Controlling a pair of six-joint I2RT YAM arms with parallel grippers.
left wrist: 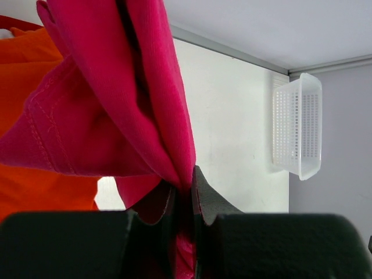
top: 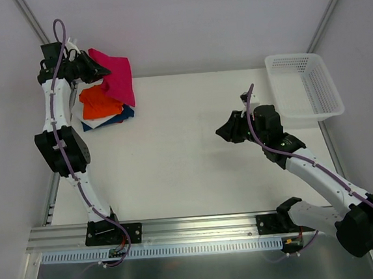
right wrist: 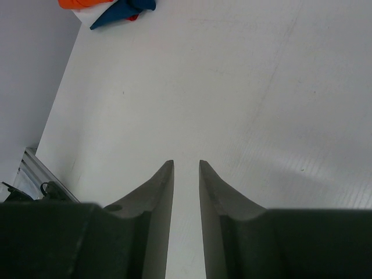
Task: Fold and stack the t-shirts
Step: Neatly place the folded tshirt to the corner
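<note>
A crimson-red t-shirt [top: 117,74] hangs lifted at the back left, above a stack of folded t-shirts: orange [top: 98,103] on top, navy-blue [top: 124,113] and white [top: 92,124] edges under it. My left gripper [top: 102,72] is shut on the crimson-red t-shirt [left wrist: 116,87]; in the left wrist view the cloth is pinched between the fingers [left wrist: 212,200] and the orange t-shirt [left wrist: 35,192] lies behind. My right gripper [top: 222,132] hovers over the bare table right of centre, a little open, with nothing between its fingertips [right wrist: 186,165]. The stack's orange t-shirt [right wrist: 78,3] and navy-blue t-shirt [right wrist: 119,13] show far off.
A white mesh basket [top: 304,85] stands at the back right corner, seen also in the left wrist view as the basket [left wrist: 297,125]. The white table [top: 189,172] lies between the arms. A metal rail [top: 181,228] runs along the near edge.
</note>
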